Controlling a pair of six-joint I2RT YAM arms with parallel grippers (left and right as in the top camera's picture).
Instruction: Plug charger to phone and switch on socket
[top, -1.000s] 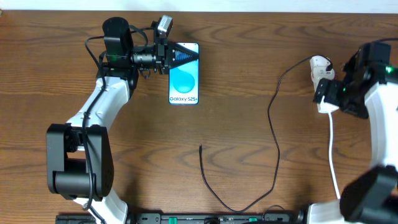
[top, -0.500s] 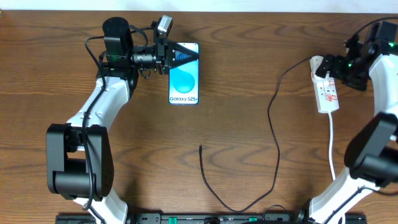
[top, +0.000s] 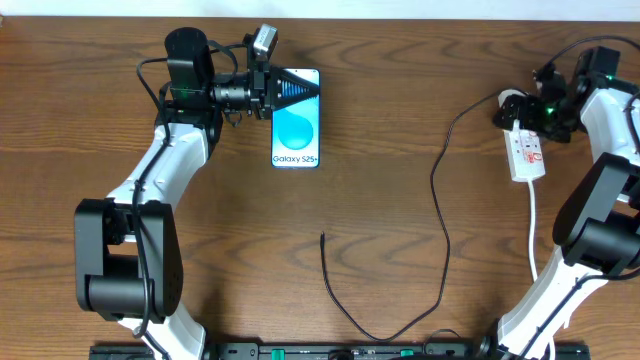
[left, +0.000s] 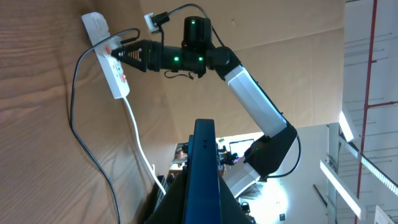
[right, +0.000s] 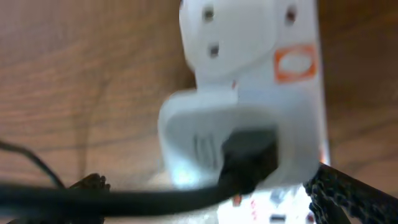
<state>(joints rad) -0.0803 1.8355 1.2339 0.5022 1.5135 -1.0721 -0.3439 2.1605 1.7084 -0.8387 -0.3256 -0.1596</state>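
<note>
The left claw (top: 312, 88) is pressed together, its fingers meeting in a point that lies across the top end of the phone (top: 296, 135). The fingers grip the phone by that end. The phone is held flat and face up above the desk (top: 400, 60), its blue screen lit and its lettered end toward the robot.

Far to the phone's right, the right claw (top: 518, 110) is spread wide over the rounded end of the socket (top: 527, 155). In the right wrist view one fingertip (right: 93, 183) shows to one side of the white strip and the other to the other side, so the strip sits between them. Contact cannot be made out there, as that view is blurred. Between those fingers the black plug (right: 249, 155) of the charger (top: 441, 210) sits in a white housing on the socket.

From there the thin black cable runs toward the phone, bends down the desk, and loops back up. Its small tip (top: 322, 237) lies loose on the desk, below the phone's lettered end and well apart from it. The socket's white cord (top: 537, 240) trails toward the robot's side, farther right of the phone than the charger cable.
</note>
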